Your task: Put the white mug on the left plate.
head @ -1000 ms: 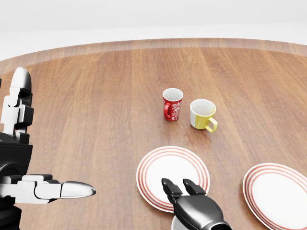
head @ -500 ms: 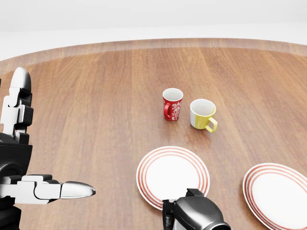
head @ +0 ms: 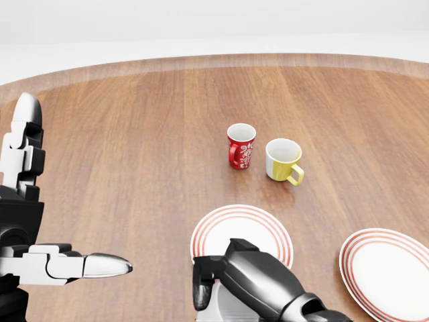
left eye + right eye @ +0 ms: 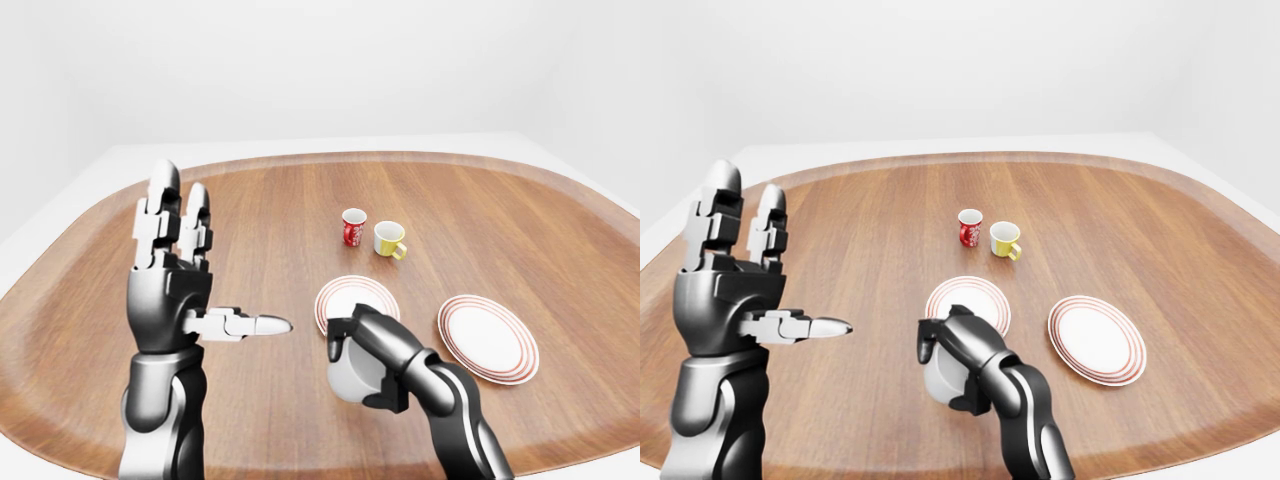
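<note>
My right hand (image 4: 358, 352) is shut on the white mug (image 4: 350, 378). It holds the mug just off the bottom edge of the left plate (image 3: 244, 231), a white plate with red rings, and above the wooden table (image 3: 134, 168). In the head view the mug (image 3: 216, 310) shows only as a white patch under the dark fingers (image 3: 200, 285) at the bottom edge. Which way the mug tilts I cannot tell. My left hand (image 4: 205, 262) is raised on the left, open, fingers upright and thumb pointing right, holding nothing.
A red patterned mug (image 3: 240, 146) and a yellow mug (image 3: 283, 161) stand side by side above the left plate. A second red-ringed plate (image 3: 389, 268) lies at the right. The round table's edge (image 4: 60, 420) curves across the top.
My right hand has turned and shifted left. Its fingers, which pointed up over the plate's bottom edge, now wrap round the white mug, which has come into the head view. The left hand stayed put.
</note>
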Controlling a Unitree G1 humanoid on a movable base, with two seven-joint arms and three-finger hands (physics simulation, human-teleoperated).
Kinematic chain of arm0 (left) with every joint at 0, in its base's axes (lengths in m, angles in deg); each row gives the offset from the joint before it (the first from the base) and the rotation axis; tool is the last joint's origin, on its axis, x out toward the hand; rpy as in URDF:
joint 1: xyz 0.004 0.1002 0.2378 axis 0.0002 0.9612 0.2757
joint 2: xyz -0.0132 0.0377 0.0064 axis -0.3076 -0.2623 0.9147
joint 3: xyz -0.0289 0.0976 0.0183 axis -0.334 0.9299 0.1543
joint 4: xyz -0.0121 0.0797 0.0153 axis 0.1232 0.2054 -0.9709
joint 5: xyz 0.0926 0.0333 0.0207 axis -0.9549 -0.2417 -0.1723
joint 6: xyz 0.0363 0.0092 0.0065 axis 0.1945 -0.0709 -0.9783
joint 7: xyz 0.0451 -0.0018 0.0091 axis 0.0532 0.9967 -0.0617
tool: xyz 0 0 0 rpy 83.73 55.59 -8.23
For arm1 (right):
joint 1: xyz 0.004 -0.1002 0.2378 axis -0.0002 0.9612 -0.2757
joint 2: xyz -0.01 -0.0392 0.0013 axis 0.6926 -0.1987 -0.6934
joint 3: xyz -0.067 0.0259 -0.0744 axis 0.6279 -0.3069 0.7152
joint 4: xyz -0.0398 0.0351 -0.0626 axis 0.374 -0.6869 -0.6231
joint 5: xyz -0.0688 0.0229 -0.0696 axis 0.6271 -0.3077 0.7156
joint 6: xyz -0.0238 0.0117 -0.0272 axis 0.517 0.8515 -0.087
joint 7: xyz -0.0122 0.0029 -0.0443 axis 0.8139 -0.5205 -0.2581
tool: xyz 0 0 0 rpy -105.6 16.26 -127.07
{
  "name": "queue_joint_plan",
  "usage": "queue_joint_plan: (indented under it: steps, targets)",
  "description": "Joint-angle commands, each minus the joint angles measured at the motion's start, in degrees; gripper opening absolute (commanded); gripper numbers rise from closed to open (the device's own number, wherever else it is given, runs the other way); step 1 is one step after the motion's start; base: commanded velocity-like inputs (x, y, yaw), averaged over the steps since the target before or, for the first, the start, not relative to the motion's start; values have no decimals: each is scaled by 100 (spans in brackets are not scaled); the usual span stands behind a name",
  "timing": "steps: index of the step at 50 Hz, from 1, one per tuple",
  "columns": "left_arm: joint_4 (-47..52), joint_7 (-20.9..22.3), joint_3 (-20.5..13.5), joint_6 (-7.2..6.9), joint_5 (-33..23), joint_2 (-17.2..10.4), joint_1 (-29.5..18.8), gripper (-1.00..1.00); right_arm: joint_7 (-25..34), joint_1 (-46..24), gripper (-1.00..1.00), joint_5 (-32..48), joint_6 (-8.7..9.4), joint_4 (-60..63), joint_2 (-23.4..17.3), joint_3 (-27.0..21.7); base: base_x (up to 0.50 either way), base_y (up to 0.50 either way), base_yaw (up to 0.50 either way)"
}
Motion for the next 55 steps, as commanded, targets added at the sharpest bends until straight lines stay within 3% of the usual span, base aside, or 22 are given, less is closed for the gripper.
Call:
queue_joint_plan:
  steps: [1, 12, 17, 23, 27, 35, 36, 38, 40, 42, 48, 55]
  targets:
    - [26, -3, -46, 0, 21, -22, -61, 100, 0, -529, -100, -591, 0, 1126, -20, -68, 0, 0, 0]
    - [29, 3, -53, 0, 17, -20, -54, 100, 0, -1766, -100, -345, 0, 1029, -98, -875, 0, 0, 0]
    - [-28, 9, -28, 0, -21, -13, -31, 100, 0, -2862, -100, -474, 0, 243, -419, -1385, 0, 0, 0]
    - [13, 9, -47, 0, -3, -20, -43, 100, 0, -3615, -100, -674, 0, -784, -750, -1634, 0, 0, 0]
    - [-42, 5, -48, 0, -16, -19, -61, 100, 0, -4216, -100, -800, 0, -1680, -923, -1665, 0, 0, 0]
    - [-35, 9, -44, 0, -9, -17, -48, 100, 0, -4732, -100, -884, 0, -3235, -885, -1451, 0, 0, 0]
    - [-37, 10, -41, 0, -13, -18, -46, 100, 0, -4815, -100, -840, -161, -3512, -916, -1429, 0, 0, 0]
    - [-37, 12, -43, 0, -9, -16, -43, 100, 0, -4992, -100, -797, -674, -4055, -965, -1386, 0, 0, 0]
    - [-42, 11, -24, 0, -17, -10, -33, 100, 0, -5116, -100, -762, -1000, -4567, -936, -1292, 0, 0, 0]
    - [-46, 16, -6, 0, -25, -6, -18, 100, 0, -5194, -100, -670, -1000, -4991, -930, -1236, 0, 0, 0]
    - [-58, 21, -34, 0, -20, -16, -39, 100, 0, -6353, -100, -385, -1000, -7894, -954, -1201, 0, 0, 0]
    - [38, 23, -17, 0, -19, -14, -11, 100, 0, -6605, -100, -194, -1000, -9104, -891, -1088, 0, 0, 0]
